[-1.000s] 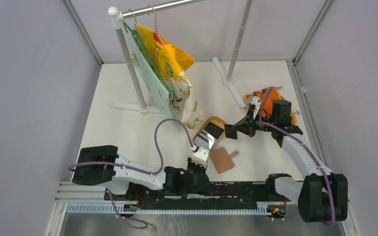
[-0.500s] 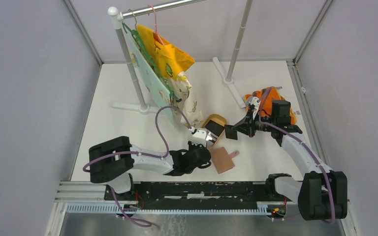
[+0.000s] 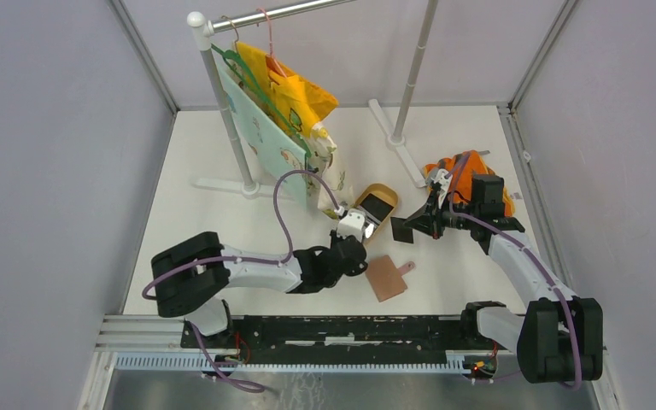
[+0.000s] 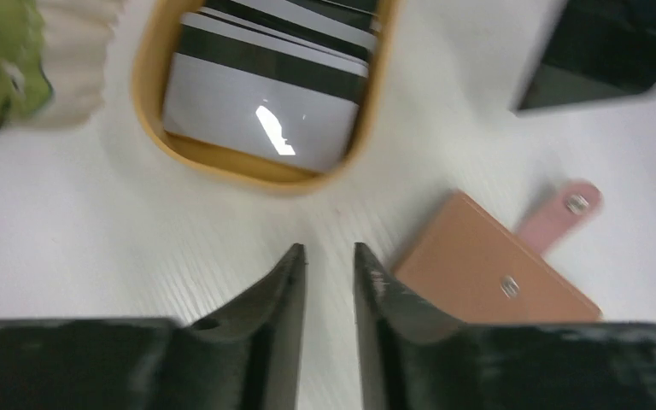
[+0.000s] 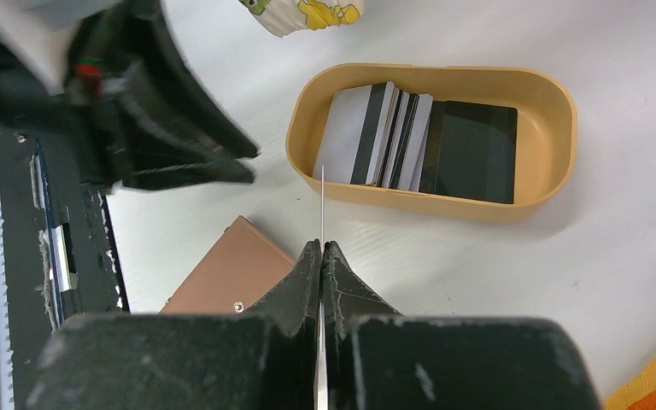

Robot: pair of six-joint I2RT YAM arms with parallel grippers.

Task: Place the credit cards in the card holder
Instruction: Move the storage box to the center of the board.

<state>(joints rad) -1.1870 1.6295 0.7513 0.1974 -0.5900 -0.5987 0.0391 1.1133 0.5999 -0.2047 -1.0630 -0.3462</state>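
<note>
Top external: the cards point(image 3: 378, 207) lie in the dish point(image 3: 382, 190) at centre, and the holder point(image 3: 386, 278) lies folded on the surface just below it. Our right hand point(image 3: 417, 226) pinches one dark card point(image 3: 401, 229). Left wrist: our left hand point(image 4: 329, 256), narrow and empty, hangs between dish and holder. Right wrist: the pinched card shows edge-on. We judge the cards light, stiff and slick, best taken by an overhanging edge.

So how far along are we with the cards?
Nothing done: the card holder lies closed. The right gripper pinches one card; the left gripper is open, empty. The other credit cards sit in the dish.
</note>
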